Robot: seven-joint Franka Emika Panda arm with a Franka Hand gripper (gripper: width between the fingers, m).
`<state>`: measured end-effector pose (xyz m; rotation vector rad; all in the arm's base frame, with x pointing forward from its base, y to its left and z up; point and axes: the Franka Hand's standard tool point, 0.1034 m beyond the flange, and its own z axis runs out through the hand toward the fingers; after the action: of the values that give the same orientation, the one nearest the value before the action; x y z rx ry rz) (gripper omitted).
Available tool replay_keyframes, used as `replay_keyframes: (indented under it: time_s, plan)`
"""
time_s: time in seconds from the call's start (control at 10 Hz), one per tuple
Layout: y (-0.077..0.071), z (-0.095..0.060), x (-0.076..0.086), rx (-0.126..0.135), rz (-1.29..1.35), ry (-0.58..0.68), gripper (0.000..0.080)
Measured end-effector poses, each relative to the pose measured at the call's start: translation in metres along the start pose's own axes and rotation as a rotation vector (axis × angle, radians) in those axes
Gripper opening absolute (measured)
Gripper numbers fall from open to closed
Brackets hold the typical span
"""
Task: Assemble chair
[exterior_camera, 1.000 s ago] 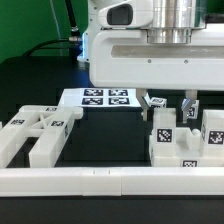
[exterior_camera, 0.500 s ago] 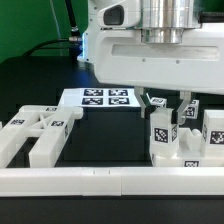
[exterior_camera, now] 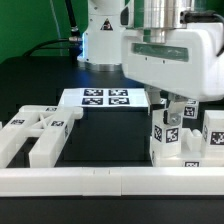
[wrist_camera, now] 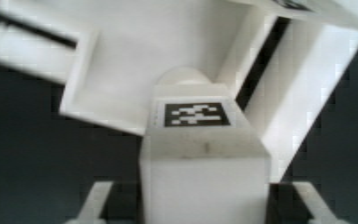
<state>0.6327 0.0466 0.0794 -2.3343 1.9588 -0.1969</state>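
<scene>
Now: gripper [exterior_camera: 174, 112] clamped on upright leg bar [exterior_camera: 166, 137], jaws pinching its sides. Wrist view shows the bar w/ its tag centred btwn the jaws. Bar is directly under the tool, on a white block [exterior_camera: 172, 158]; can't tell if it's seated. Another tagged block [exterior_camera: 213, 130] is just beside the tool; other chair parts [exterior_camera: 35, 135] lie well off to its far side. Risks: glossy plastic slips in a narrow pinch; any tilt and the bar jams on insertion; a sideways move clips the neighbour.

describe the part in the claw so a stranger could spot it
From the flat white marker board, look to the exterior view's right, under the claw. The glossy white upright plastic bar there, unlike neighbouring tagged blocks, is gripped.
</scene>
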Motion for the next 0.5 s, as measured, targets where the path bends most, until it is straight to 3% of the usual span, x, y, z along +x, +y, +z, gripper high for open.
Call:
replay_keyframes:
  time_s: [0.2,0.5]
  plan:
    - [-0.0006,-0.0002,0.0006,0.002,0.106,0.0,0.0289]
    - [-0.0005,0.0,0.001,0.003,0.053,-0.002,0.029]
